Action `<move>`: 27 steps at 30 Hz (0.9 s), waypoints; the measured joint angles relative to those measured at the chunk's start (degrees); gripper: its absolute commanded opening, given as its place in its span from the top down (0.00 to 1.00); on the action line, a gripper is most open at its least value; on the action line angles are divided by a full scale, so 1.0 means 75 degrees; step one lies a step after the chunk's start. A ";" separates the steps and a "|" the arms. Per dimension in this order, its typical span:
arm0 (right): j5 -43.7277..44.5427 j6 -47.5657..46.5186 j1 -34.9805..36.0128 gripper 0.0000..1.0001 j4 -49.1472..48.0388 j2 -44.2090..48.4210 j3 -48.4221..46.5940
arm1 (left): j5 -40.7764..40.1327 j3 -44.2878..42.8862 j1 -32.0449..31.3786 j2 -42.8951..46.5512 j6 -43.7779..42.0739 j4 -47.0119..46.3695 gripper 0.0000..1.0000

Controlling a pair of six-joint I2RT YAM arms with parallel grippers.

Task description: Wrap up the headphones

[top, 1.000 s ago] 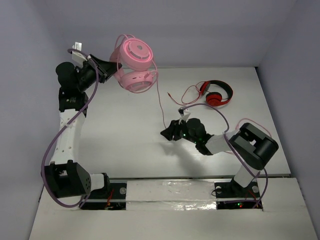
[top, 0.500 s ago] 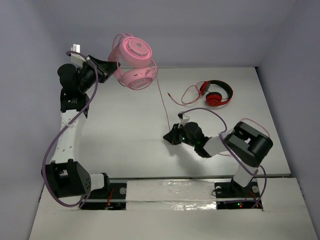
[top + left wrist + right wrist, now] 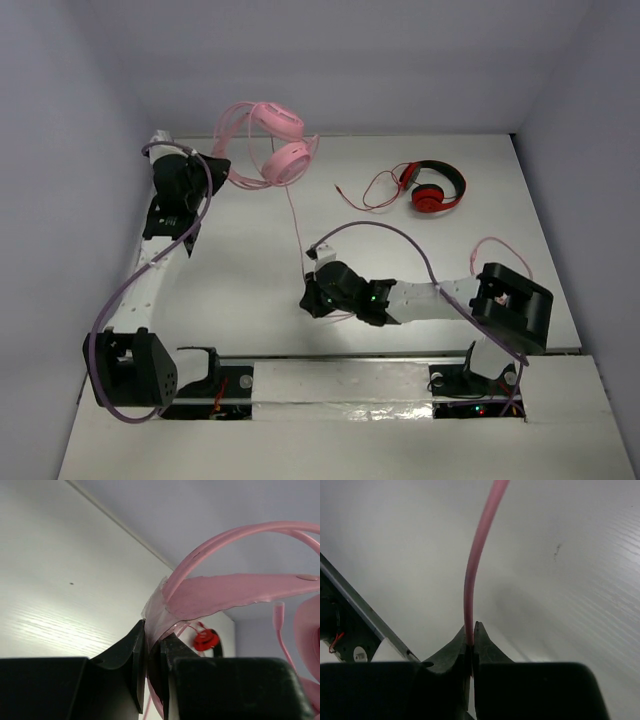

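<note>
The left gripper (image 3: 154, 641) is clamped on the pink headband (image 3: 225, 591) of the pink over-ear headphones (image 3: 283, 160), held up near the far-left corner of the white table (image 3: 240, 260), while the right gripper (image 3: 472, 636) pinches their thin pink cable (image 3: 472, 582).

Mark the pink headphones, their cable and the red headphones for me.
pink headphones (image 3: 285, 163): top view, on the nearer earcup.
pink cable (image 3: 468, 585): right wrist view, on the middle stretch of the strand.
red headphones (image 3: 430, 200): top view, on the red earcup.

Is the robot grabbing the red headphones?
No, the red headphones lie untouched on the table, while the left gripper holds the pink headphones and the right gripper their cable.
</note>
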State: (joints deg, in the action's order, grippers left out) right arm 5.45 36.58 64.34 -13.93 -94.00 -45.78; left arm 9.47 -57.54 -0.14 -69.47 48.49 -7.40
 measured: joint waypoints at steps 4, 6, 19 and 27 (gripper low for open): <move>0.0481 -0.0187 0.0589 1.00 0.1510 0.0044 -0.0965 | -0.1408 0.0099 -0.0772 0.0067 -0.0618 0.0376 1.00; 0.0726 -0.0312 0.0933 1.00 0.2273 0.0090 -0.1460 | -0.2046 0.0099 -0.1215 0.0067 -0.0915 0.0635 1.00; 0.1419 -0.1437 0.1617 1.00 0.5721 0.1839 -0.3754 | -0.4272 0.0918 -0.2894 -0.0233 -0.1784 0.1099 1.00; 0.1909 -0.2314 0.1507 1.00 0.6802 0.1827 -0.4715 | -0.4042 0.1163 -0.3943 -0.0746 -0.2524 0.1177 1.00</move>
State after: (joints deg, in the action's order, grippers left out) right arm 19.77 19.22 75.64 37.08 -80.29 -81.14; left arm -20.84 -48.82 -29.71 -75.07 29.56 1.43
